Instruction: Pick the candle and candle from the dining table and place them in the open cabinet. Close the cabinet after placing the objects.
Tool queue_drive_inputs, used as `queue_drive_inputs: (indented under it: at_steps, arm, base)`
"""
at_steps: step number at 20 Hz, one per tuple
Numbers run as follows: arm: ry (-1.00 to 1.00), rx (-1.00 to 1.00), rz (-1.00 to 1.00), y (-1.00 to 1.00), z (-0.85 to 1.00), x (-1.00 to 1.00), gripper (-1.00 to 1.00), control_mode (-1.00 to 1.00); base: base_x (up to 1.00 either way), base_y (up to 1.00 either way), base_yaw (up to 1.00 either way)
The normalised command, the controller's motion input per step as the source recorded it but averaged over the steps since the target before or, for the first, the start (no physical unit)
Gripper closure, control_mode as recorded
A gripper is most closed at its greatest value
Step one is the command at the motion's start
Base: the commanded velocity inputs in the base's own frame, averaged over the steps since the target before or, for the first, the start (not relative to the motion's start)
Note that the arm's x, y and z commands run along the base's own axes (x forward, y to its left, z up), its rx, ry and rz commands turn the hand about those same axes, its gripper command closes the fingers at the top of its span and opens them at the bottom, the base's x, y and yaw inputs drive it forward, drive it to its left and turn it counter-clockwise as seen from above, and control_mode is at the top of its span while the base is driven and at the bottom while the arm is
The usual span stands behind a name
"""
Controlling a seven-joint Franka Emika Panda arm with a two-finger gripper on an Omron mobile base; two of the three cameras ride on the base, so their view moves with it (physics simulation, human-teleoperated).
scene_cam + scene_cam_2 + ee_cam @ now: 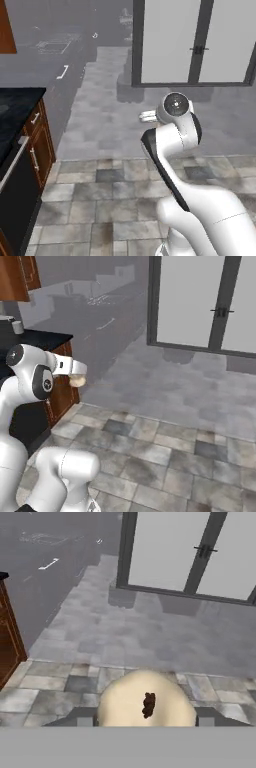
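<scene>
— Beyond the claw (76,376), what lies ahead?

— Open tiled floor (115,200) stretches out in front of it, and farther off stands a pale double glass door (200,301) in a dark frame. Off to the claw's left is the dining table (20,105) with its black marble top and reddish drawer fronts; the claw is clear of it, out over the floor.

— And the claw itself?

— It is clamped on the squat candle (146,701), the lumpy cream one, whose dark wick points toward the hand camera. The candle sits between the two fingers, pressed against the claw and well above the tiles.

— How far along does that put the job?

— Early to middle, by the look of it. One candle is lifted and in transit. The cabinet's opening is not visible from here, so placing this candle, fetching the taper and shutting the doors all appear to remain.
</scene>
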Motion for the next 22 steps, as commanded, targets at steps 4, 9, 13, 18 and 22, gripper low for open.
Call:
queue_drive_inputs:
  at_steps: [4, 9, 13, 18, 22]
  arm:
    - [0.00, 0.00, 0.00, 0.00, 0.00, 0.00, 1.00, 1.00]
    - [0.00, 0.00, 0.00, 0.00, 0.00, 0.00, 1.00, 1.00]
    - [0.00, 0.00, 0.00, 0.00, 0.00, 0.00, 1.00, 1.00]
    - [0.00, 0.00, 0.00, 0.00, 0.00, 0.00, 1.00, 1.00]
    - [0.00, 0.00, 0.00, 0.00, 0.00, 0.00, 1.00, 1.00]
  base:
    - [0.00, 0.31, 0.63]
    - [0.13, 0.02, 0.60]
    - [0.02, -0.32, 0.51]
    - [-0.04, -0.67, 0.47]
    - [-0.14, -0.81, 0.46]
